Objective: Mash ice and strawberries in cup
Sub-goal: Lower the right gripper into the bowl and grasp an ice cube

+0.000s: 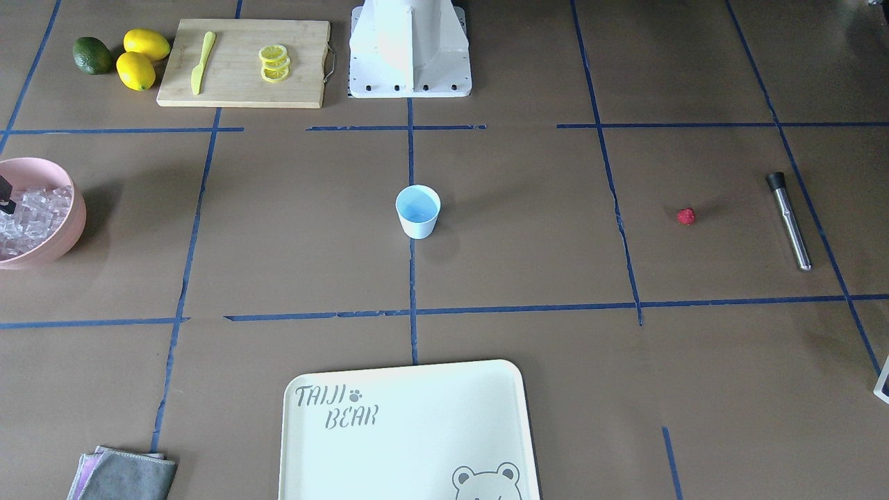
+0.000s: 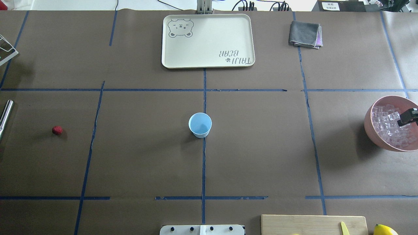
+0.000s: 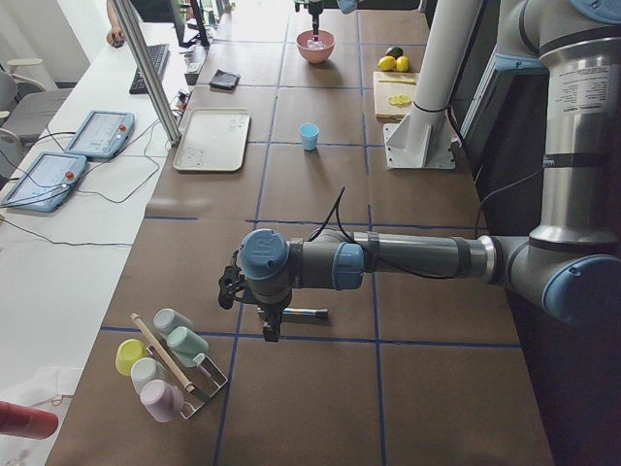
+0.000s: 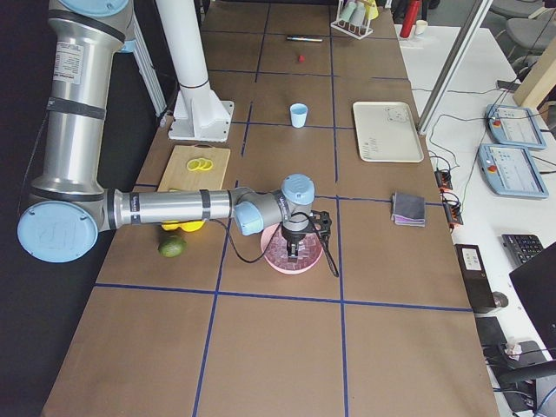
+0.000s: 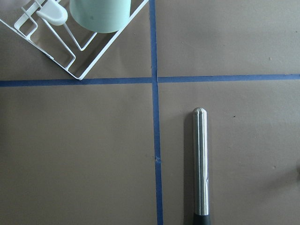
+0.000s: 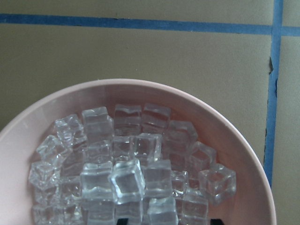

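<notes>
The right gripper (image 2: 405,119), its jaws partly open and closing, hangs above the ice (image 6: 126,180) heaped in the pink bowl (image 2: 372,133) beneath it; the cubes look hard, light and slick, so pinching one topmost cube across flat opposite faces seems safest.

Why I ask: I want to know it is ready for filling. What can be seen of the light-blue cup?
The cup is small and light blue with a whitish rim, tapering to its base, with no handle. It looks like smooth plastic. It stands upright, mouth up, and appears empty. It sits at mid-table on the brown table cover, its base over the central blue tape line. Nothing but the table cover touches it.
</notes>
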Controlling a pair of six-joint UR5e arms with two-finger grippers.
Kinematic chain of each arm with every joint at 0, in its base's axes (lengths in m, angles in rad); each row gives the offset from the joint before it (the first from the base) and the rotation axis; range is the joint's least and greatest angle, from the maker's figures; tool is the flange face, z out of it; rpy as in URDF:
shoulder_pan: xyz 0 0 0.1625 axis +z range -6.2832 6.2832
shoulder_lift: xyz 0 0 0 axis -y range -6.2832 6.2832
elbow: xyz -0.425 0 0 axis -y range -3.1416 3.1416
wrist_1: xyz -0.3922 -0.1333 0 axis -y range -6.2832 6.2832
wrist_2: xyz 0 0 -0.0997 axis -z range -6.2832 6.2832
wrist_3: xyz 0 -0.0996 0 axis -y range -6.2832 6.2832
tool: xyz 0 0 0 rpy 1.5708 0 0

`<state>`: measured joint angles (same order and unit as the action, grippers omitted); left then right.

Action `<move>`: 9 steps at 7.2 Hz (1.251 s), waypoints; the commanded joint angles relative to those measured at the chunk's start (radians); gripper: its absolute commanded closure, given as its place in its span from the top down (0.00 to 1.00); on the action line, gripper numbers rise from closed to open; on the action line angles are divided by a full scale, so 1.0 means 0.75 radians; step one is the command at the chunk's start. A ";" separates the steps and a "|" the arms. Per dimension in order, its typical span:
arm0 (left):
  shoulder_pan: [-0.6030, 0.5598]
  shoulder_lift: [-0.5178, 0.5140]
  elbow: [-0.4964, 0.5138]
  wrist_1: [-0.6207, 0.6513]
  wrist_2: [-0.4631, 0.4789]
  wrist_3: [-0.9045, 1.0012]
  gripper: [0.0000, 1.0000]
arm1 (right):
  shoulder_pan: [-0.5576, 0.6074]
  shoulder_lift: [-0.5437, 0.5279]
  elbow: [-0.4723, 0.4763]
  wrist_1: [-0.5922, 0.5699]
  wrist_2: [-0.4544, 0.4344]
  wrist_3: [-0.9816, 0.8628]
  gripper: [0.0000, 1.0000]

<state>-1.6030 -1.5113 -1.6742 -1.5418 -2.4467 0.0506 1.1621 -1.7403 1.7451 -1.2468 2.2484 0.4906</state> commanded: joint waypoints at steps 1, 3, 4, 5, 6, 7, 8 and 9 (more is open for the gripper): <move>0.000 0.000 -0.001 0.000 -0.002 0.000 1.00 | -0.009 0.015 -0.030 0.006 -0.002 -0.002 0.65; 0.000 0.000 -0.003 0.000 -0.002 0.000 1.00 | -0.011 0.017 -0.030 0.008 -0.002 -0.002 0.60; 0.000 -0.002 -0.003 0.000 -0.002 0.000 1.00 | -0.013 0.017 -0.030 0.008 0.000 0.000 0.48; 0.000 -0.002 -0.003 0.000 -0.002 0.000 1.00 | -0.013 0.017 -0.028 0.010 -0.002 -0.002 0.21; 0.000 -0.002 -0.005 0.000 -0.002 -0.002 1.00 | -0.011 0.017 -0.022 0.012 0.000 -0.004 0.02; 0.000 -0.002 -0.015 0.000 -0.002 -0.008 1.00 | -0.007 0.011 -0.008 0.012 0.003 -0.006 0.00; 0.000 0.000 -0.034 0.004 -0.002 -0.010 1.00 | 0.005 -0.037 0.082 -0.002 0.013 -0.008 0.00; -0.002 0.017 -0.040 0.006 -0.002 -0.010 1.00 | 0.025 -0.127 0.194 -0.006 0.015 -0.014 0.00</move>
<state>-1.6035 -1.5085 -1.6952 -1.5393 -2.4482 0.0441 1.1661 -1.7724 1.8035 -1.2459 2.2555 0.4844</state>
